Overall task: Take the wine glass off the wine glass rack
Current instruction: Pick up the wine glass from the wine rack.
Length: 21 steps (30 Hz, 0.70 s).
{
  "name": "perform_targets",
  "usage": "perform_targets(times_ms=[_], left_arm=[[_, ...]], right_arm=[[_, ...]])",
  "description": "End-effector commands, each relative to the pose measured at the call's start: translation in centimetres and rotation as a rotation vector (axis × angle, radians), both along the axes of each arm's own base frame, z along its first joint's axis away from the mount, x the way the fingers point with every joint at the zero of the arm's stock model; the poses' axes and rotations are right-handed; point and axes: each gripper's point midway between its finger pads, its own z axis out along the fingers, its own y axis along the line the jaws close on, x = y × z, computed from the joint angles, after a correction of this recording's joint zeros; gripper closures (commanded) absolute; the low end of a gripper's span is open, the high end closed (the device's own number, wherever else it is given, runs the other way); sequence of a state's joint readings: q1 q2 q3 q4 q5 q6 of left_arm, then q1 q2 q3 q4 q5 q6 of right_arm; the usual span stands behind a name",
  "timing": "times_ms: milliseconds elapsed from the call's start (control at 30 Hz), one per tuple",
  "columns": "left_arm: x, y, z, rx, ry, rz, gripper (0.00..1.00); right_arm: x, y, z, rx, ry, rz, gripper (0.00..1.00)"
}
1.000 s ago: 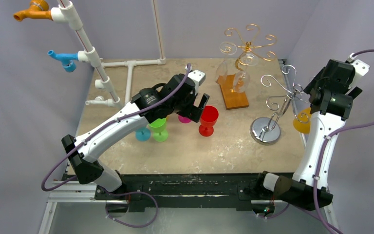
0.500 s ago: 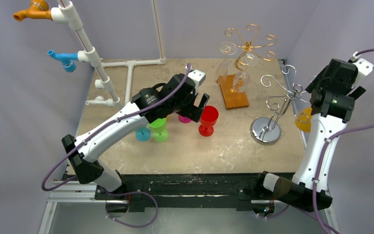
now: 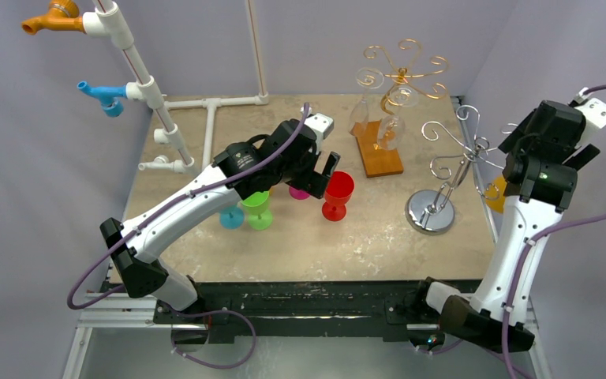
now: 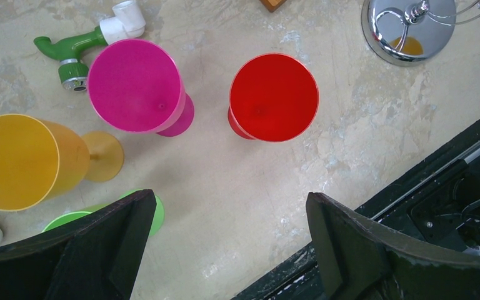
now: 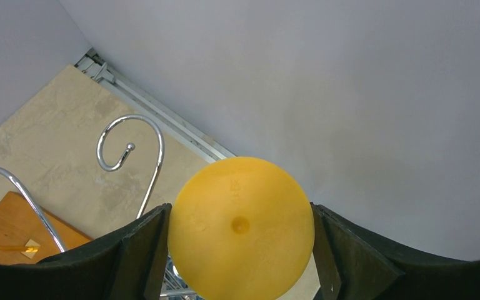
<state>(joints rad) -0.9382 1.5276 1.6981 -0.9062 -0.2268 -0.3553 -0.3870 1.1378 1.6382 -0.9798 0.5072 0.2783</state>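
the red cup (image 4: 274, 97) stands upright in the middle of the left wrist view and is empty. the pink cup (image 4: 135, 85) stands just to its left, also empty. a yellow cup (image 4: 15, 161) shows at the left edge with nothing in it, and a green cup (image 4: 153, 215) peeks out from under a finger at the lower left. the left gripper (image 4: 228, 209) hangs above them with its jaws spread wide and nothing between them.

the right gripper (image 5: 240, 215) is clenched on the wine glass (image 5: 240, 228), one finger on each side of its round yellow foot. in the top view the wine glass (image 3: 495, 193) is at the right edge of the frame, beside the silver rack (image 3: 450, 170) and apart from its hooks.

since a second ago the right arm has risen slightly with the wine glass beside the silver rack. the left arm has stayed put.

the table (image 3: 347, 245) is pale and stony. a gold rack (image 3: 401, 75) with clear glasses (image 3: 390, 130) stands at the upper middle, white pipes (image 3: 205, 110) at the upper left, and grey walls (image 3: 323, 39) all around
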Motion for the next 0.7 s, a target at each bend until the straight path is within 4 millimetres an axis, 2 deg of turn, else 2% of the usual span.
perform_targets(times_ms=[0, 300, 667], left_arm=[[0.1, -0.8, 2.0, -0.053, -0.036, -0.023, 0.00], [-0.2, -0.5, 1.8, -0.054, -0.033, -0.025, 0.00], [-0.3, -0.3, 2.2, -0.067, -0.042, -0.019, 0.00]], right_arm=[[-1.2, 0.1, 2.2, -0.039, -0.054, -0.015, 0.32], [-1.5, 0.7, 1.9, -0.031, -0.064, 0.010, 0.32], [0.3, 2.4, 2.3, 0.005, -0.092, 0.145, 0.34]])
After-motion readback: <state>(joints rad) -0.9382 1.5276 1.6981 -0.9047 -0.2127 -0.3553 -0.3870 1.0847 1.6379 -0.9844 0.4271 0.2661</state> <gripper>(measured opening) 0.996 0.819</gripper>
